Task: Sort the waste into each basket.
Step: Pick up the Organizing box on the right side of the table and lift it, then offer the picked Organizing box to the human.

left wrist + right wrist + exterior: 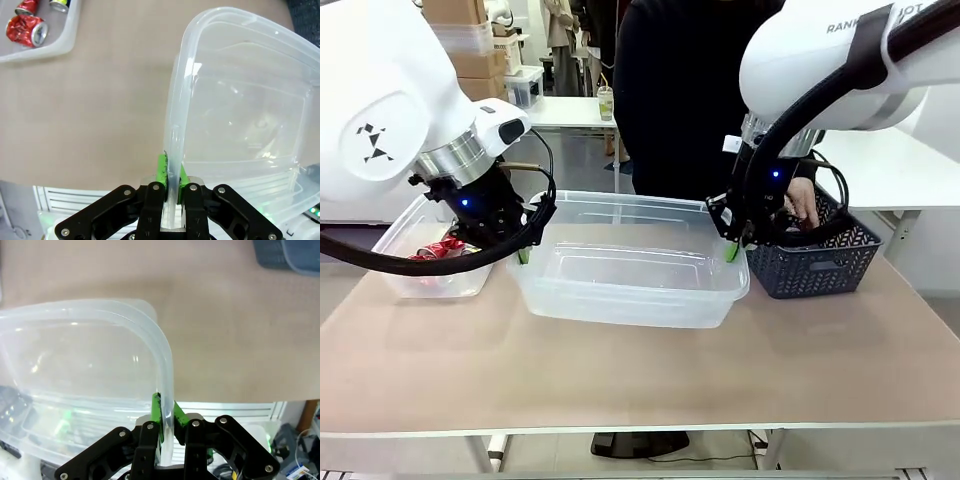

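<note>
The large clear tub (620, 290) is in the air above the middle of the table (620, 375), held at both ends. The left gripper (523, 255) is clamped on its left rim, green pads (161, 169) pinching the plastic. The right gripper (732, 250) is closed on the right rim. At the left, a smaller clear tub (395, 232) holds crushed red cans (440, 250). At the far right, a person's hand (807, 208) reaches into a dark blue basket (815, 265).
</note>
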You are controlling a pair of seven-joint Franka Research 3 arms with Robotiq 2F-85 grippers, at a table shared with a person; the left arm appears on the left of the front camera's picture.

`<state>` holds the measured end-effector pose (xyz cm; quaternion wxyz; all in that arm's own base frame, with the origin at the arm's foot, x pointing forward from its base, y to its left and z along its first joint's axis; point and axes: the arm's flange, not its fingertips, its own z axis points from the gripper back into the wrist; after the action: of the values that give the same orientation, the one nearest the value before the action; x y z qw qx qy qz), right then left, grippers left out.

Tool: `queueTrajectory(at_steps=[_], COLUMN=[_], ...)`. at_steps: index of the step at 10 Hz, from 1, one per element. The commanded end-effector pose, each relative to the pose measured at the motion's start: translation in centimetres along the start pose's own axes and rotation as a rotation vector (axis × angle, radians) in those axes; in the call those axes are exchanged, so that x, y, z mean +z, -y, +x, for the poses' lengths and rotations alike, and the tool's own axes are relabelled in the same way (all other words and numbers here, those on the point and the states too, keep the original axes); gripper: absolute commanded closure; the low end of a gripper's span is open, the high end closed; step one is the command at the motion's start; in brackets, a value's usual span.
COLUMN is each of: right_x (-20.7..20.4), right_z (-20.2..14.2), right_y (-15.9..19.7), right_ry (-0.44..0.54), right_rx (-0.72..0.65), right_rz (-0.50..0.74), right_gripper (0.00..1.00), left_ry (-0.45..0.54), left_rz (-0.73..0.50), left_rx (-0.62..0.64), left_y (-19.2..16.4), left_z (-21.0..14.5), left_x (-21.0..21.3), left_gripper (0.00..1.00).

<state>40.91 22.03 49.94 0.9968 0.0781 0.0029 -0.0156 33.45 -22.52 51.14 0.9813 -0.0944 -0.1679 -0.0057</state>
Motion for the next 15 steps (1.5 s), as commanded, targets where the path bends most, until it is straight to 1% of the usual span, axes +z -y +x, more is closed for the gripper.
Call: queueTrajectory(at_steps=[1,15], right_x=[0.24,0.24], right_z=[-0.24,-0.24], right_y=[0.29,0.29], right_ry=[-0.009,-0.009], right_rx=[-0.013,-0.013], right_rz=[0.032,0.032], right_gripper=[0.95,0.95], left_ry=[0.009,0.009], left_rz=[0.004,0.004], left_rx=[0.008,0.008], left_y=[-0.32,-0.32], left_z=[0.53,0.53], left_x=[0.19,0.19], left_gripper=[0.94,0.94])
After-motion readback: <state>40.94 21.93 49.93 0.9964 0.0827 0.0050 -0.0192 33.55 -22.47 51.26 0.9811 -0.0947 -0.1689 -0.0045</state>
